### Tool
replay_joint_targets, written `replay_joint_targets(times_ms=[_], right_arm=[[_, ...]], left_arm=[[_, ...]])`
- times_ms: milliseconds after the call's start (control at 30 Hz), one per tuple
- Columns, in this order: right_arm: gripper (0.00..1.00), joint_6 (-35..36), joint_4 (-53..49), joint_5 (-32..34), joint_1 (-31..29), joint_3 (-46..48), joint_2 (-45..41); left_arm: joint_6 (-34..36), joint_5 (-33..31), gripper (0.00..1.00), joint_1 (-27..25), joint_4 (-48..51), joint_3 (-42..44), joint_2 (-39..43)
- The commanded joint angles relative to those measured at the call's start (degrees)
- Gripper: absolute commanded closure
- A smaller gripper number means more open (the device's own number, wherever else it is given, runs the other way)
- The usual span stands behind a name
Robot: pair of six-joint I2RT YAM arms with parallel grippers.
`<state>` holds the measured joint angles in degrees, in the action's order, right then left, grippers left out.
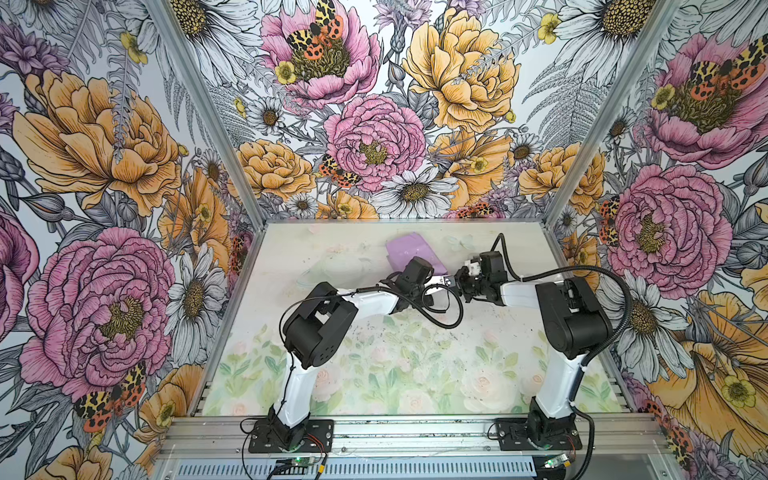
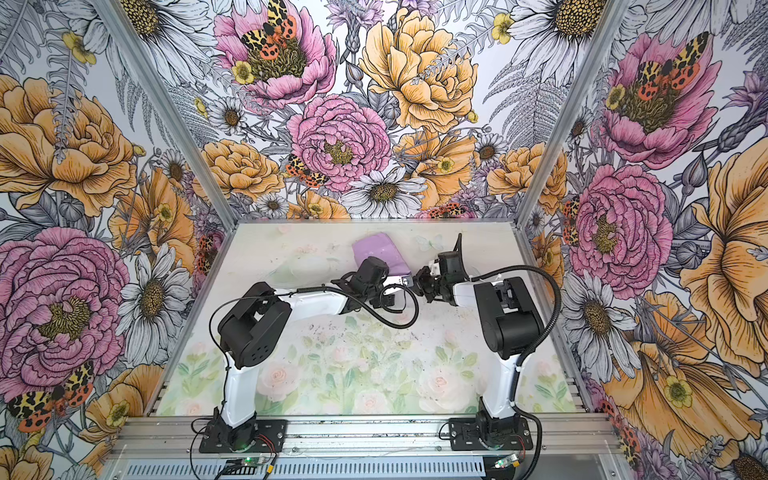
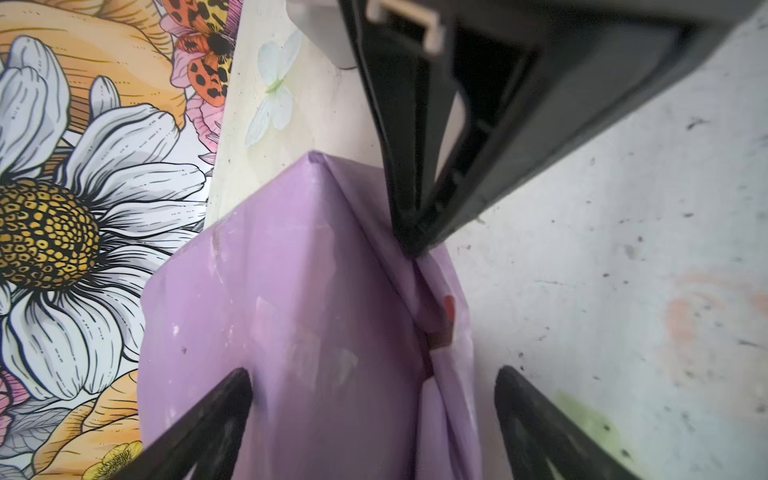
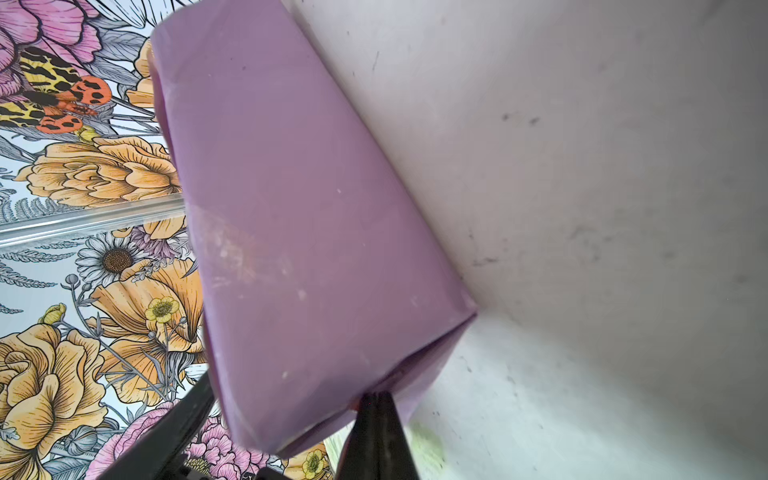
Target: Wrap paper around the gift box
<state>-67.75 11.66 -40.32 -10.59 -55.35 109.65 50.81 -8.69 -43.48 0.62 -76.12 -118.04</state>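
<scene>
The gift box [image 1: 409,249] lies at the back middle of the table, fully covered by the paper [image 4: 291,208], and shows only as a lilac block in both top views [image 2: 376,249]. Both grippers meet at its near end. My left gripper [image 3: 374,419] is open: one finger [image 3: 224,415] lies over the papered top and the other over the table beside the end fold. My right gripper [image 4: 376,401] is shut, its tips [image 3: 411,245] pressed into the creased end fold of the paper [image 3: 432,291]. I cannot tell whether paper is pinched between them.
The floral side and back walls [image 1: 124,208] close in the table [image 1: 374,365]. The left arm's cable loops over the table's middle. A red patch [image 3: 449,307] shows inside the end fold.
</scene>
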Motion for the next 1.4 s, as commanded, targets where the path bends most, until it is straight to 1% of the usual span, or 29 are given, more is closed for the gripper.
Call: replay_joint_targets(times_ms=[0,300,500,567,700,733,833,967,1100,1200,1267,1367], right_arm=[[1.0,-0.34,1.61,0.39,-0.52,-0.44,-0.49],[1.0,-0.81,2.38,0.47,-0.63,-0.61,-0.57],[1.0,-0.95,2.68,1.04,-0.66,-0.41,-1.82],[0.96,-0.96,2.77,1.32,-0.5,-0.2,-2.47],[0.82,-0.81,3.21,1.88,0.04,1.3,-4.24],[0.8,-0.56,3.23,2.31,0.39,2.26,-5.09],[0.78,0.3,2.76,4.42,1.1,5.13,-7.76],[0.79,2.78,-0.05,6.83,-0.45,6.11,-9.18],[0.82,2.62,1.15,8.92,-2.18,6.22,-8.46],[0.85,2.2,2.4,9.19,-2.94,4.74,-6.21],[0.88,2.0,3.42,9.26,-3.28,4.07,-5.16],[0.88,2.09,3.79,9.98,-3.33,3.97,-4.71]], left_arm=[[-2.08,-1.41,0.11,0.82,-1.27,1.13,-1.23],[-6.09,-0.98,0.29,1.38,-2.57,2.53,-2.08],[-10.57,-1.02,0.35,1.52,-2.51,3.58,-2.89],[-12.07,-0.99,0.37,1.57,-2.48,3.89,-3.15],[-14.08,-1.46,0.39,1.72,-2.3,4.57,-3.77],[-14.3,-2.45,0.39,1.57,-2.29,4.7,-3.86],[-14.69,-2.84,0.39,1.72,-2.23,4.92,-3.78],[-16.11,-2.88,0.4,2.0,-0.84,4.18,-3.65],[-18.36,-2.88,0.41,2.0,0.83,3.3,-3.43],[-20.62,-2.83,0.41,1.45,2.15,2.87,-3.17],[-22.3,-4.93,0.41,1.06,3.17,2.31,-3.33],[-25.7,-5.54,0.41,0.75,3.57,2.12,-3.92]])
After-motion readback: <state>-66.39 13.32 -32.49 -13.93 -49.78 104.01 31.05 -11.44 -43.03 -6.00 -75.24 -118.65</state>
